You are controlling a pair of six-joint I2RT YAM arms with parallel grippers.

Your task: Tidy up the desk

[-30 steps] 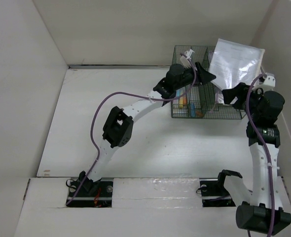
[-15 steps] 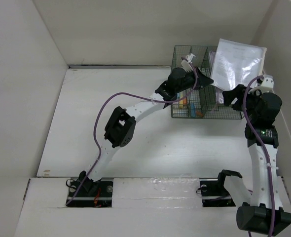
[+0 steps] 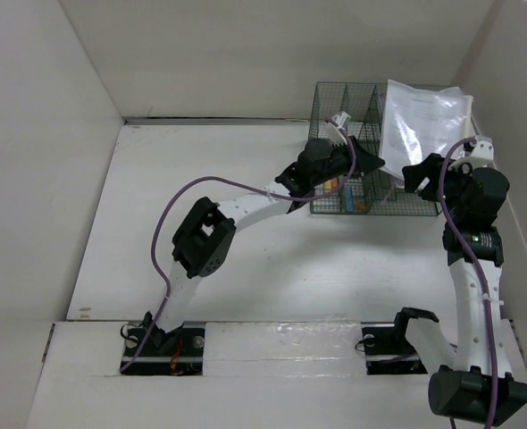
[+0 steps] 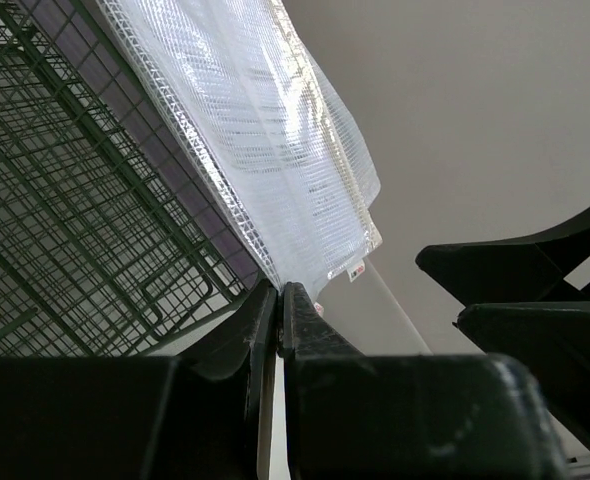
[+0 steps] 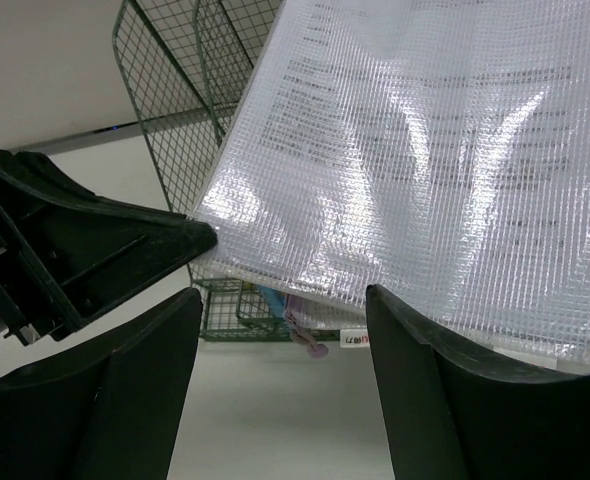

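- Since a second ago the left arm [image 3: 246, 201] has drawn its wrist nearer and lower, to the front of the rack. The mesh pouch [image 3: 420, 121] now looks narrower and more upright.
- We see the left jaws closed, fingertips [image 4: 250, 325] pressed together on the pouch's lower corner edge.
- On the right arm [image 3: 469, 259] the right jaws are spread wide and grip nothing. The pouch's lower edge hangs just above the gap between their fingers [image 5: 105, 400].
- The pouch is clear and holds printed sheets. It leans over the right part of the green wire rack [image 3: 335, 94].
- The white bench [image 3: 156, 223] lies under both arms between white wall panels [image 3: 31, 179]. The rack stands at its far right.
- Small coloured items [image 3: 346, 192] lie in the rack; we cannot tell what they are.
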